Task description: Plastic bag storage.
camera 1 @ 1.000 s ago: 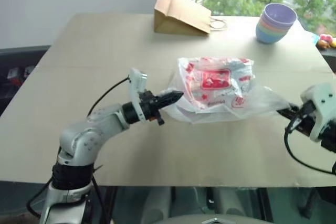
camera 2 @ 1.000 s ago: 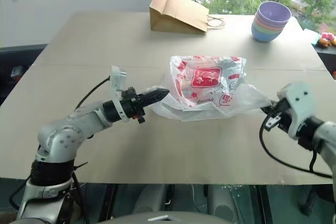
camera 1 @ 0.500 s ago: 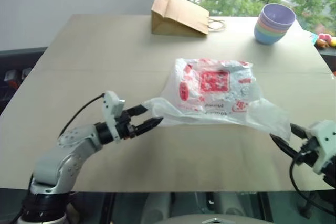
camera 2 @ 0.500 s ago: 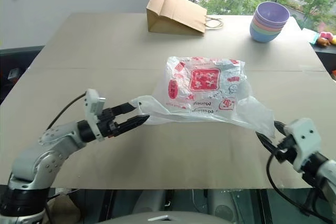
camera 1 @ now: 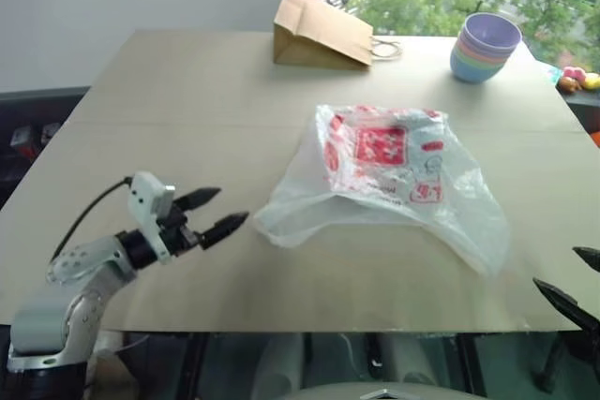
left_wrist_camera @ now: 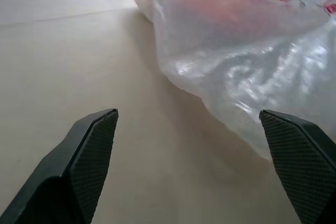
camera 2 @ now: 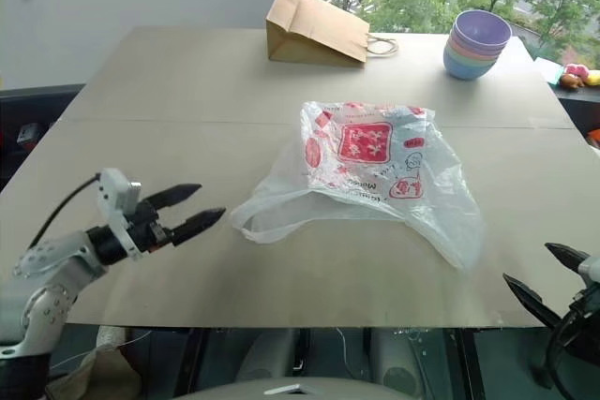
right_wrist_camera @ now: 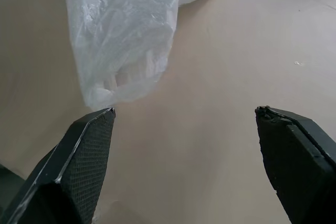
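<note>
The plastic bag [camera 1: 384,170], thin translucent white with red squares and red marks, lies slack on the table [camera 1: 159,110], a little right of the middle. Its two loose ends trail toward the front edge. My left gripper [camera 1: 233,204] is open just left of the bag's near-left end, apart from it. In the left wrist view the bag [left_wrist_camera: 236,51] lies ahead of the open left gripper [left_wrist_camera: 187,113]. My right gripper [camera 2: 528,262] is open at the table's front right edge, short of the bag's right end. The right wrist view shows that end [right_wrist_camera: 126,35] beyond the open right gripper [right_wrist_camera: 184,109].
A brown paper bag [camera 1: 321,30] lies at the table's far edge. A stack of pastel bowls [camera 1: 485,46] stands at the far right, with small colourful items [camera 1: 574,77] beyond it by the window. Bare tabletop stretches left of the plastic bag.
Both grippers opened and let go of the bag's ends. The left one drew back to the left, the right one back toward the front right edge. The bag slumped onto the table.
</note>
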### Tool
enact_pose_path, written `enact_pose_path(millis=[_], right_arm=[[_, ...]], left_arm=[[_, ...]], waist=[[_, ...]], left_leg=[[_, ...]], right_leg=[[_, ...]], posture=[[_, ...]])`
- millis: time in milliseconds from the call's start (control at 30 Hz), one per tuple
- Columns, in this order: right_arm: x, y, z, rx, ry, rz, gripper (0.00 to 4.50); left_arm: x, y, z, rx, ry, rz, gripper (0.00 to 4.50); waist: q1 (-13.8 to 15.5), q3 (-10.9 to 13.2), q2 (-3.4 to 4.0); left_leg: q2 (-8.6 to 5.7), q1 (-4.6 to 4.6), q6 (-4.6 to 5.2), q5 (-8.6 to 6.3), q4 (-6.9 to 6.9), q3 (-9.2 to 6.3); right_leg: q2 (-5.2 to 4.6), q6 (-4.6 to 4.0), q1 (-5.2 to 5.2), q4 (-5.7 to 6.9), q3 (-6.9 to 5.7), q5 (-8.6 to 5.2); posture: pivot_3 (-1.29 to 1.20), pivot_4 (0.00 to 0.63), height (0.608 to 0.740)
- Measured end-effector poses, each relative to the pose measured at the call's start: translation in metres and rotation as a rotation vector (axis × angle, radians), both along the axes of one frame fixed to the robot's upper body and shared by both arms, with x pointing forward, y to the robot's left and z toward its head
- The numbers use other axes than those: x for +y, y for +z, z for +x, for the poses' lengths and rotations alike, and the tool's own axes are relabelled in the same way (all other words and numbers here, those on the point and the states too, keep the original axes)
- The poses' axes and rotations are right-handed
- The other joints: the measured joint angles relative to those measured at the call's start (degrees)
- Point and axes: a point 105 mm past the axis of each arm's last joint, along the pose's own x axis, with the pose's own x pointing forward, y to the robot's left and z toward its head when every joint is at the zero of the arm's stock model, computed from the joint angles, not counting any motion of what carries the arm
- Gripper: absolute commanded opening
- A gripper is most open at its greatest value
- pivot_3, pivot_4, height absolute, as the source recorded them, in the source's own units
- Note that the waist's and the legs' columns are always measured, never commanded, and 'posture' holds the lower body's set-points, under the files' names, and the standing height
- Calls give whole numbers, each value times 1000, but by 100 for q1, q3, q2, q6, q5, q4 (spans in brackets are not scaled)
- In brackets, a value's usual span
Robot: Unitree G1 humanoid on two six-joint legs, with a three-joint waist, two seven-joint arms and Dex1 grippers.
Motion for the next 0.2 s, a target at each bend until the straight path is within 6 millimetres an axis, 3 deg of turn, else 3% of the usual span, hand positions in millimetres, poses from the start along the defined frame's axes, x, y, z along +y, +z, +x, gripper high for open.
enact_pose_path(millis=[200], right_arm=[[-4,-8,4,-1,3,-2,4315]], left_arm=[[17,16,19,-28,53,-5,4500]], waist=[[-1,-1,0]], left_leg=[[-17,-11,-5,-5,-14,11]], right_leg=[[8,-3,-13,3,4,2]], posture=[[0,150,739]])
